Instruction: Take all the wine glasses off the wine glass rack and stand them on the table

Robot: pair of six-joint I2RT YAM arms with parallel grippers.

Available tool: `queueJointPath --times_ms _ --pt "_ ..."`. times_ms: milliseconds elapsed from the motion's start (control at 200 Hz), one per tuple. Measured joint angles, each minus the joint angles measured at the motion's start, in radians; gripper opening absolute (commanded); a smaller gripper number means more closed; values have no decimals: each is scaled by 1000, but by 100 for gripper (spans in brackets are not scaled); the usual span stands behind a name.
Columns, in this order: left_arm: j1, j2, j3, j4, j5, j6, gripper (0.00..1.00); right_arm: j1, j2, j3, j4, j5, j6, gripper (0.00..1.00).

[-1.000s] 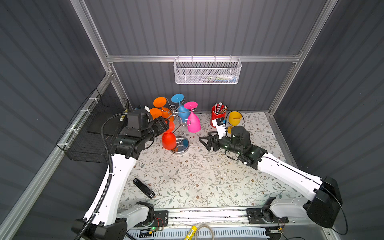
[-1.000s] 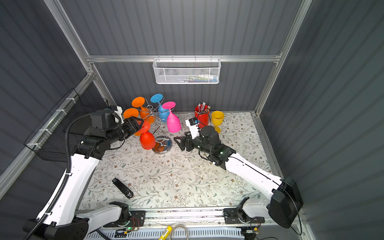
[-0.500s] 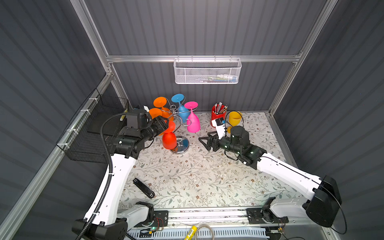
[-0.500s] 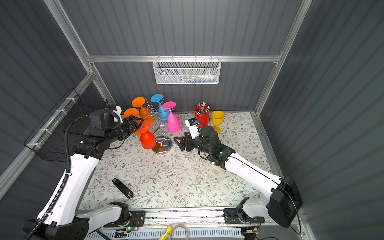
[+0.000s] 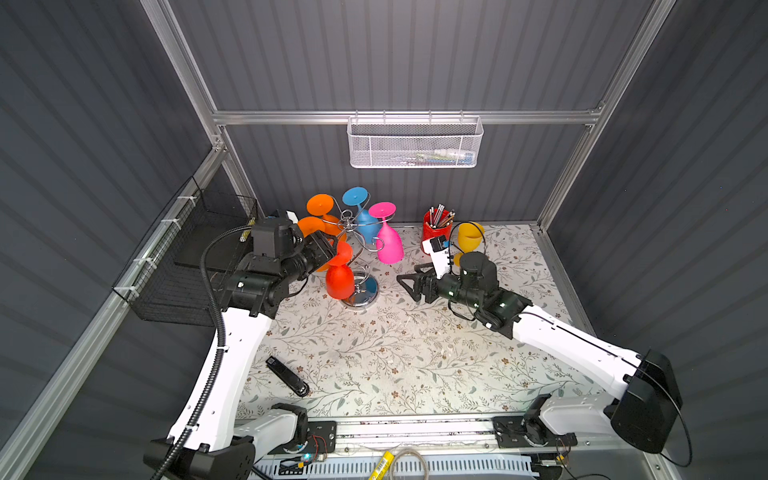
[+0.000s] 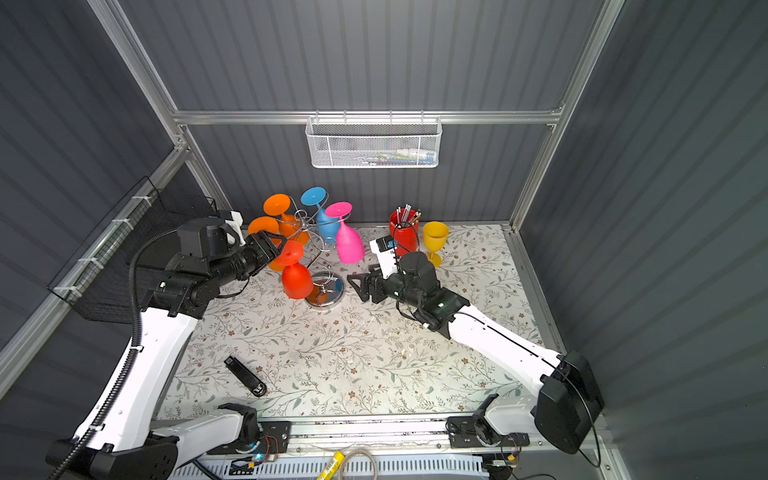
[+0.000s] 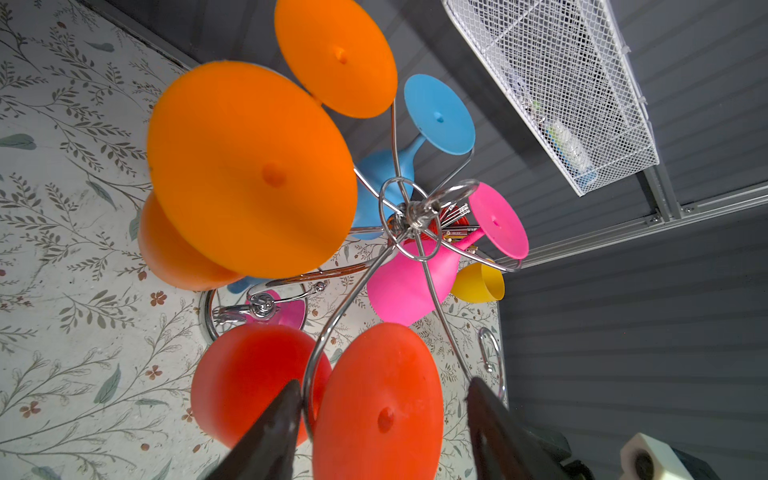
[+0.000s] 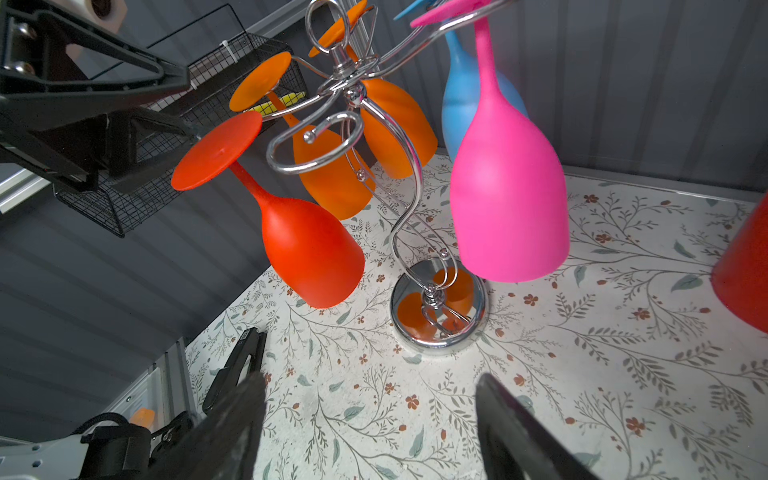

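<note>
Where the bench (image 5: pixel 374 353) carries the wine glass rack (image 5: pixel 362 293) toward 12 o'clock, the red wine glass (image 5: pixel 340 280) hangs bowl-down, tilted, at the rack's 7 o'clock. Left gripper (image 7: pixel 382 384): jaws apart, straddling the glass foot. Right gripper (image 8: pixel 370 378): jaws apart, empty, at the rack's 3 o'clock.

We've got the white left arm (image 5: pixel 232 353) up from the near-left base, black wrist angled toward the far middle. Black parallel left gripper (image 5: pixel 328 245) sits high with its jaws apart; the black fingers (image 7: pixel 274 432) are clearly separated in the wrist view. White right arm (image 5: pixel 569 345) runs low from near-right toward centre. Black parallel right gripper (image 5: pixel 405 286) points left with its jaws spread wide.
</note>
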Motion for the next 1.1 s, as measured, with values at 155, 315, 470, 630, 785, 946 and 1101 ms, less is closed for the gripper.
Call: queueJointPath --times_ms 155,315,470,630,785,946,1101 --pt "0 -1 2 16 12 -1 62 0 1 0 0 0 0 80" --pt "0 -4 2 19 15 -3 62 0 2 0 0 0 3 80" --pt "0 -5 2 19 14 -3 62 0 5 0 0 0 3 80" --pt "0 -4 -2 24 14 -3 62 0 6 0 0 0 3 80" --pt "0 -4 -9 26 14 -3 62 0 6 0 0 0 3 80" --pt "0 -3 -18 26 14 -3 62 0 6 0 0 0 3 80" --pt "0 -3 -18 26 13 -3 62 0 6 0 0 0 3 80"
